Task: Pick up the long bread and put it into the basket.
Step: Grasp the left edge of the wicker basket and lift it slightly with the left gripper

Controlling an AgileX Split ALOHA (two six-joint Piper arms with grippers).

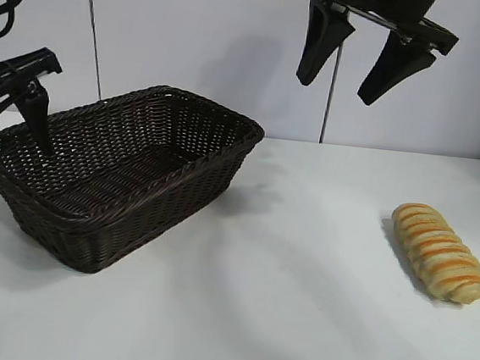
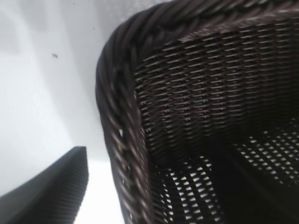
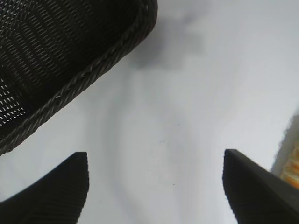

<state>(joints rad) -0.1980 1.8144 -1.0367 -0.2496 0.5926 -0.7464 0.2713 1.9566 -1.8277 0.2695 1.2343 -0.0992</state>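
The long bread (image 1: 440, 252) is found lying flat on the white table (image 1: 279, 303), at the right side of the exterior view and well apart from the basket (image 1: 117, 172). Its long axis is set diagonally: one end is directed toward the back wall and slightly toward the basket, the other toward the camera and the right edge. The crosswise stripes are seen running across this axis. The basket is placed at the left, upright, with nothing seen inside it. The right gripper (image 1: 365, 69) is held high above the table between basket and bread, fingers spread apart and nothing between them. The left gripper (image 1: 12, 115) is positioned at the basket's left end, one finger (image 1: 40, 118) inside the rim; its fingers are spread, nothing gripped.
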